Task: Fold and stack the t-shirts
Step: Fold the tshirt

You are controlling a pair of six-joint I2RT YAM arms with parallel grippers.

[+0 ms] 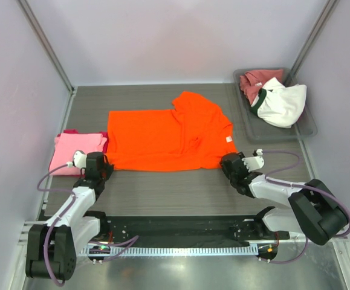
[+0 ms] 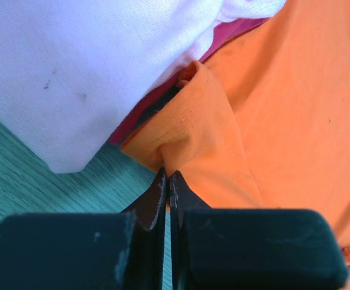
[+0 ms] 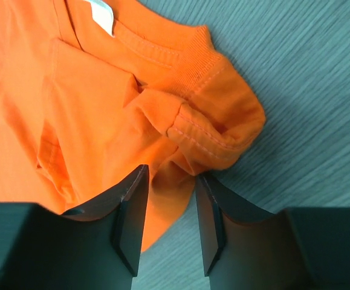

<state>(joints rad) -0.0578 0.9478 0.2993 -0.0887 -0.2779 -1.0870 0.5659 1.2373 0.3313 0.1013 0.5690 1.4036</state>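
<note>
A bright orange t-shirt (image 1: 162, 138) lies spread on the grey table, partly folded. My left gripper (image 1: 101, 167) is shut on its near left corner (image 2: 181, 145); the jaws pinch the orange cloth at their tips (image 2: 168, 174). My right gripper (image 1: 229, 164) is open at the shirt's near right corner, its jaws astride a bunched orange sleeve and hem (image 3: 211, 130). A folded light pink t-shirt (image 1: 73, 151) lies on a magenta one (image 1: 72, 131) at the left; in the left wrist view the pink cloth (image 2: 90, 66) looks pale.
A grey tray (image 1: 304, 124) at the back right holds a dusty rose-red t-shirt (image 1: 254, 80) and a white one with a dark green collar (image 1: 281, 103). Walls close in the table on three sides.
</note>
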